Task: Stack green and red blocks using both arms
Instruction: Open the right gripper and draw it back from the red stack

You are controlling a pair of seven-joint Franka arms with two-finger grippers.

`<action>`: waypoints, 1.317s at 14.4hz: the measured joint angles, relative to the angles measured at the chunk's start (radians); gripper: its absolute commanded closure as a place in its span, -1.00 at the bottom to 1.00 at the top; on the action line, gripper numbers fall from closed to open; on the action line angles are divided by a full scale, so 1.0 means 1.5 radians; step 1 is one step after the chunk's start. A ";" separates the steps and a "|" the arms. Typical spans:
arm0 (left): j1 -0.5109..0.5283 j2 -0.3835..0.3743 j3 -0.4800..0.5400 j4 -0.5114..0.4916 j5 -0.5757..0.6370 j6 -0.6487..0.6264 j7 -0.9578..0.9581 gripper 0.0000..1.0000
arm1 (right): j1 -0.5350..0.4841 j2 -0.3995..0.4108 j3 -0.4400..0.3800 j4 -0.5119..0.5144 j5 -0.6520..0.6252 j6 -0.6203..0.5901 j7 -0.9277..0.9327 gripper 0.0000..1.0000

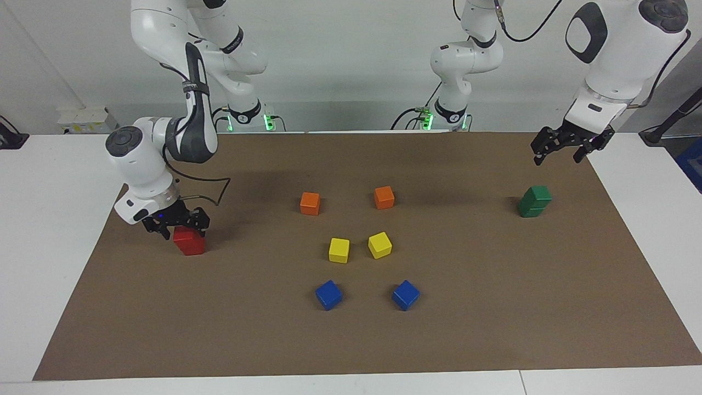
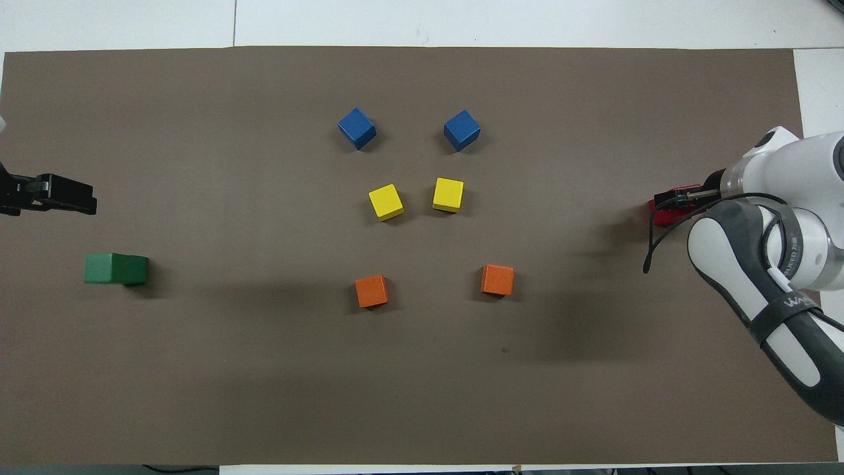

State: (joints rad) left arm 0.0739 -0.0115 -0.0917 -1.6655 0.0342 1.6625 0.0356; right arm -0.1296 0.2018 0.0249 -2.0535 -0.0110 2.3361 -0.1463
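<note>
The two dark green blocks [image 1: 533,201] stand stacked on the brown mat at the left arm's end; the stack also shows in the overhead view [image 2: 115,268]. My left gripper [image 1: 560,155] hangs open and empty in the air above the stack, a little farther from the robots' side, and shows in the overhead view [image 2: 82,198]. At the right arm's end, the red blocks [image 1: 191,246] show as one red mass, mostly hidden under the wrist in the overhead view [image 2: 659,206]. My right gripper [image 1: 178,227] is down on its top and also shows in the overhead view [image 2: 679,201].
On the middle of the mat [image 1: 493,307] lie two orange cubes [image 1: 310,203] [image 1: 384,197], two yellow cubes [image 1: 339,250] [image 1: 379,244] and two blue cubes [image 1: 328,294] [image 1: 406,294], in pairs, the orange nearest the robots. White table surrounds the mat.
</note>
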 measured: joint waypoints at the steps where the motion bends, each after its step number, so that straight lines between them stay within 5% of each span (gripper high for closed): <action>1: -0.001 0.000 0.000 0.000 -0.007 0.002 -0.002 -1.00 | 0.000 0.000 0.000 0.002 0.000 0.000 0.000 -1.00; 4: -0.001 0.000 0.002 0.000 -0.013 0.003 -0.004 -1.00 | 0.000 -0.007 0.000 0.011 0.000 -0.005 0.000 -1.00; 9: -0.001 0.000 0.006 0.000 -0.014 0.004 -0.005 -1.00 | 0.008 -0.083 0.015 0.076 0.003 -0.150 0.011 -1.00; 19: -0.001 0.000 0.007 0.008 -0.025 0.004 -0.009 -1.00 | 0.027 -0.206 0.018 0.100 0.003 -0.335 0.025 -1.00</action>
State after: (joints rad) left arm 0.0730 -0.0112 -0.0814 -1.6531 -0.0033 1.6683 0.0226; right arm -0.0887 -0.1072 0.0526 -1.9029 -0.0063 1.8330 -0.1094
